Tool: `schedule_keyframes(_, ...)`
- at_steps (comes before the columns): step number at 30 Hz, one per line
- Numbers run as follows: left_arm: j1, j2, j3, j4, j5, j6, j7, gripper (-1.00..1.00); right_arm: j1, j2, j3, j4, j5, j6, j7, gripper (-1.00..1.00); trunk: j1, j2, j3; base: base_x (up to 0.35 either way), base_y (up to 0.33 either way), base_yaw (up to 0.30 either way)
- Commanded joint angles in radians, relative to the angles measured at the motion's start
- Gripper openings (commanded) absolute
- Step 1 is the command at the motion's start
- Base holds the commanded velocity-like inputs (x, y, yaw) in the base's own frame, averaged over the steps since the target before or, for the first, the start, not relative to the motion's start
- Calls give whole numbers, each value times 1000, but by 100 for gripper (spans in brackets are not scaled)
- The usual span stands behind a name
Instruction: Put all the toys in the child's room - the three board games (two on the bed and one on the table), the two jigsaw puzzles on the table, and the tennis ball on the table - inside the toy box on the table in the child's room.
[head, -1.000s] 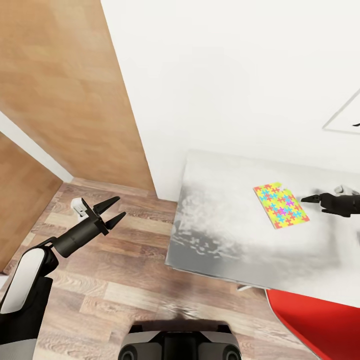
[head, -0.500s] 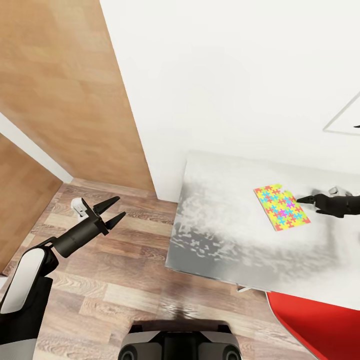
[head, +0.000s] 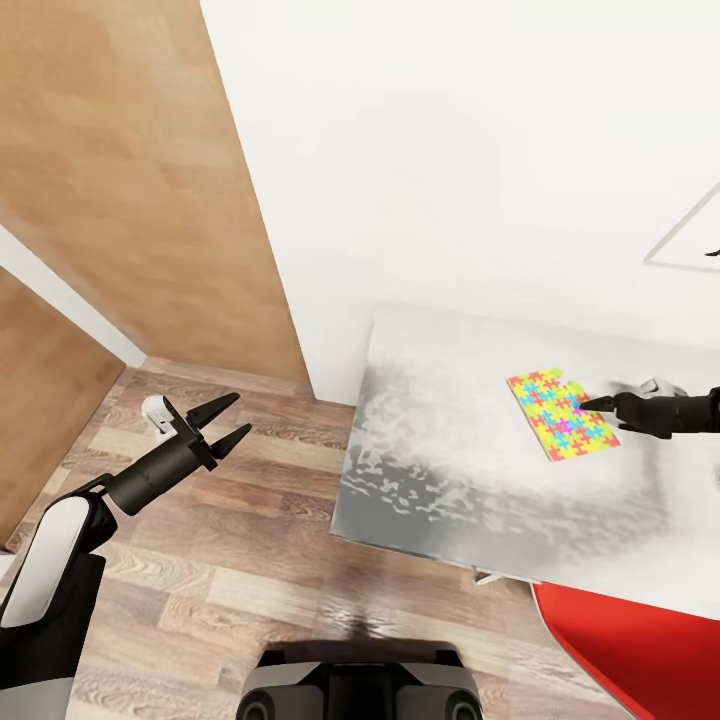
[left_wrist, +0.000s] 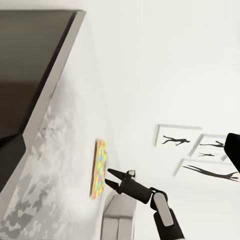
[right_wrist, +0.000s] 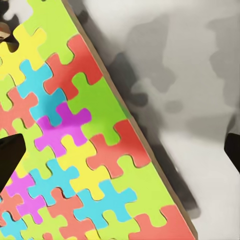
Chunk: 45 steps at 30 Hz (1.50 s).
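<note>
- Looks thin, flat and light, this jigsaw puzzle (head: 562, 415), and likely stiff like a card.
- Lies flat on the pale grey table (head: 440, 470), right of the middle of the head picture, near the back wall.
- Hard to pinch from above, by the look of it, since no side stands up off the top.
- Best to take it by the near long edge (right_wrist: 125, 112), or slide it to the table's rim first so one finger can go under.
- Could slip on the smooth top if pushed, so go slow.
- Right gripper (head: 592, 404), at the right side of the head picture, with its tip at the puzzle's right edge.
- Fingers apart there, judging by the right wrist picture: one dark finger (right_wrist: 11, 152) at one side, the other at the far side, with the puzzle edge between and nothing held.
- Left gripper (head: 228, 419), in the lower left of the head picture, over the wood floor (head: 200, 560), fingers spread wide and empty.
- Changed from the earlier pictures: right gripper further left now, from just off the puzzle to right at its edge.
- Same as before: puzzle in the same spot, left arm in the same pose, camera not moved.
</note>
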Motion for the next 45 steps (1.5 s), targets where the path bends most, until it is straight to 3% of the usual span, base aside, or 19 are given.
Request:
schedule_keyframes(1, -1, 0, 1, 0, -7, 4, -7, 100, 1, 31, 6, 3, 7, 2, 8, 100, 3, -1, -2, 0, 0, 0)
schedule_keyframes(18, -1, -1, 1, 0, -7, 4, -7, 100, 2, 50, 4, 6, 9, -1, 8, 100, 3, -1, -2, 0, 0, 39)
schedule_keyframes(45, -1, 0, 1, 0, -6, 4, -7, 100, 2, 49, 1, 2, 8, 11, 10, 100, 3, -1, -2, -52, 0, 266)
